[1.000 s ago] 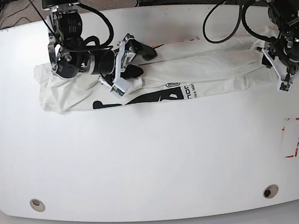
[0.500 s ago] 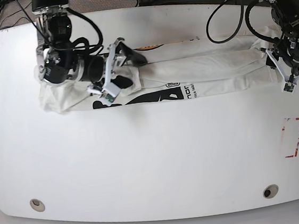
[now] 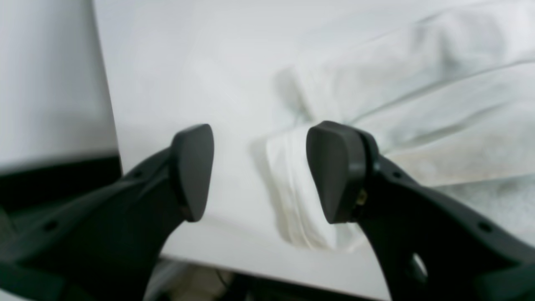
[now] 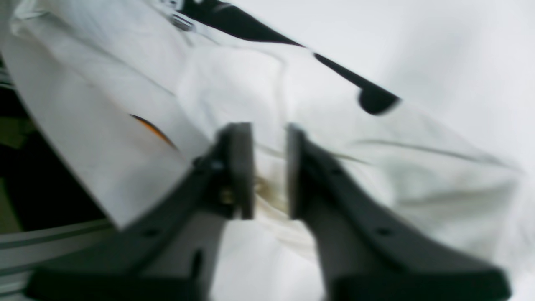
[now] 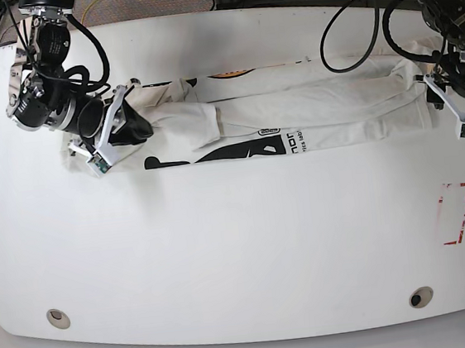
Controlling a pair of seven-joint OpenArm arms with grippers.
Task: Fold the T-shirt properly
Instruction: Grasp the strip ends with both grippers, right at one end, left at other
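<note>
The cream T-shirt point(image 5: 317, 107) lies stretched across the back of the white table point(image 5: 239, 240), its black lettering along the front edge. My right gripper point(image 5: 138, 127) is at the shirt's left end. In the right wrist view point(image 4: 269, 171) its jaws are almost together with nothing between them; black and orange print shows nearby. My left gripper point(image 5: 434, 96) is at the shirt's right end. In the left wrist view point(image 3: 263, 175) it is open, well above the table, with a folded edge of the shirt point(image 3: 292, 188) below its jaws.
A red outlined rectangle point(image 5: 455, 213) is marked on the table at the right. Two round holes point(image 5: 58, 318) point(image 5: 420, 297) sit near the front edge. Cables hang behind the table's back edge. The table's right edge is close to my left gripper.
My right gripper has moved left along the shirt, from its middle to its left end, and the cloth there now lies folded over. My left gripper shifted slightly right.
</note>
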